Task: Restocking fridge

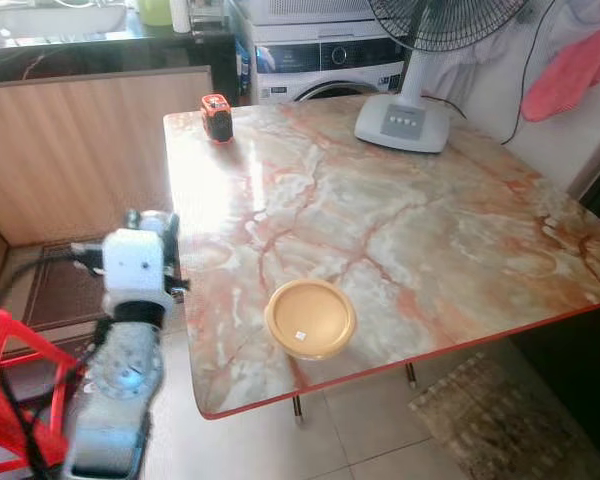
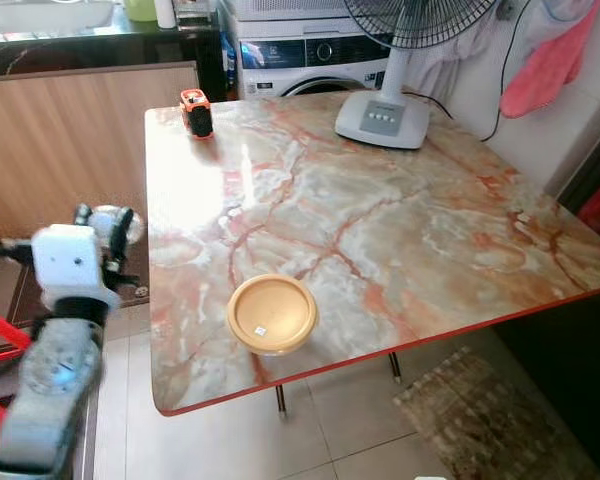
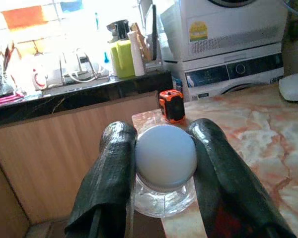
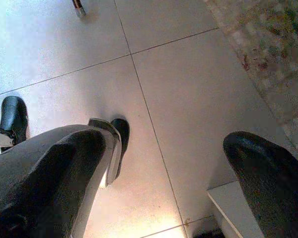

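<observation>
Your left end effector [image 3: 164,198] is clenched on a clear jar [image 3: 165,191] with a pale round lid, its fingers [image 3: 107,188] pressing either side, held just off the near left edge of the bench [image 1: 400,230]. Your right end effector [image 4: 164,168] hangs released over the floor tiles, idle. Keep the jar upright and the squeeze steady while you turn toward the fridge; glass-smooth walls would likely slip if you tilt. On the bench, near the front edge, lies a tan lid [image 1: 310,318]. Farther back sits an orange tape measure [image 1: 216,117] at the far left corner, and a fan base [image 1: 403,123] beside the washer [image 1: 325,60].
</observation>
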You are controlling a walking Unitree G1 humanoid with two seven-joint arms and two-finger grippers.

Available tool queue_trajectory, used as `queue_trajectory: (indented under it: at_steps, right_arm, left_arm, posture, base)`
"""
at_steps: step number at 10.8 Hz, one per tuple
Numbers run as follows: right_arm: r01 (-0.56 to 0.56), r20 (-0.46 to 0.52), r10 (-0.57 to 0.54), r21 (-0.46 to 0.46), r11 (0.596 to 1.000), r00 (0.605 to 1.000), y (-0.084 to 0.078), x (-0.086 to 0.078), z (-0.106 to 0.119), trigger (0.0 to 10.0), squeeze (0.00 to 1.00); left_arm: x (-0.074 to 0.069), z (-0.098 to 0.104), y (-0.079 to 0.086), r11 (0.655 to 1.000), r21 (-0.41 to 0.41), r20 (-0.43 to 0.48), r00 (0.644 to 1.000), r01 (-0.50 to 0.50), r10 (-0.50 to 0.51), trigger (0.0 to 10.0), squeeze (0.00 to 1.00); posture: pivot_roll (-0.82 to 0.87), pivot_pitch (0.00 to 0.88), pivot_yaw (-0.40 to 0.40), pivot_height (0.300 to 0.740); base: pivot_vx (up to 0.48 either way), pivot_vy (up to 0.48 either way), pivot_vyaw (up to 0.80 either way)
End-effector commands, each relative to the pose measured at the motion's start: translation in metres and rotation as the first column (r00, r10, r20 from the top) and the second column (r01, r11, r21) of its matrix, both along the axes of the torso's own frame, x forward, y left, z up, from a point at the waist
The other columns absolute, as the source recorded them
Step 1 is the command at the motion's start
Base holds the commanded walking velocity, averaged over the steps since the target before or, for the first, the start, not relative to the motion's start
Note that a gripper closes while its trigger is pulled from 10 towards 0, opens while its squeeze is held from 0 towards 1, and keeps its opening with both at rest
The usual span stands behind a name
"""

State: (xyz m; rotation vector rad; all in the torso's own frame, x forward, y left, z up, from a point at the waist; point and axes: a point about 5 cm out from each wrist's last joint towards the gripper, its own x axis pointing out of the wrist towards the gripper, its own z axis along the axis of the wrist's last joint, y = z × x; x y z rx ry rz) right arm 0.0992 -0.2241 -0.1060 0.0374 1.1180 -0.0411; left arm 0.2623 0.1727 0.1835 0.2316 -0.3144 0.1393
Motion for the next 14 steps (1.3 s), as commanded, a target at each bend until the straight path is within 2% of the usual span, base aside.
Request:
queue_trajectory:
  at_steps: [1, 4, 10, 12, 14]
  right_arm:
    - [0.011, 0.014, -0.011, -0.009, 1.0, 1.0, -0.004, 0.001, 0.001, 10.0, 0.0]
    - [0.02, 0.017, -0.02, -0.008, 1.0, 1.0, -0.004, 0.0, 0.001, 10.0, 0.0]
    - [0.052, 0.027, -0.051, -0.009, 0.999, 0.998, -0.004, -0.001, 0.001, 10.0, 0.0]
    - [0.046, 0.014, -0.046, -0.01, 0.999, 0.999, -0.003, -0.002, 0.0, 10.0, 0.0]
    - [0.041, 0.009, -0.041, -0.008, 0.999, 0.999, -0.003, -0.002, 0.0, 10.0, 0.0]
  left_arm:
    - [-0.002, -0.004, -0.003, 0.999, 0.034, 0.021, 1.0, -0.001, 0.0, 10.0, 0.0]
    - [-0.006, -0.017, -0.014, 0.996, 0.084, 0.002, 0.999, 0.041, -0.041, 10.0, 0.0]
    - [-0.002, -0.012, -0.011, 0.993, 0.119, 0.044, 0.999, 0.02, -0.025, 10.0, 0.0]
    - [-0.001, -0.007, -0.013, 0.99, 0.14, 0.058, 0.997, 0.034, -0.042, 10.0, 0.0]
    - [0.0, -0.005, -0.016, 0.991, 0.117, 0.066, 0.995, 0.068, -0.076, 10.0, 0.0]
  posture:
    - [0.14, 0.0, -0.067, 0.74]
    - [0.13, 0.0, -0.061, 0.74]
    - [0.12, 0.0, -0.05, 0.74]
    - [0.13, 0.0, -0.05, 0.74]
    - [0.13, 0.0, -0.05, 0.74]
  base:
    - [0.0, 0.0, 0.0]
    - [0.0, 0.0, 0.0]
    - [0.0, 0.0, 0.0]
    - [0.0, 0.0, -0.8]
    - [0.0, 0.0, -0.8]
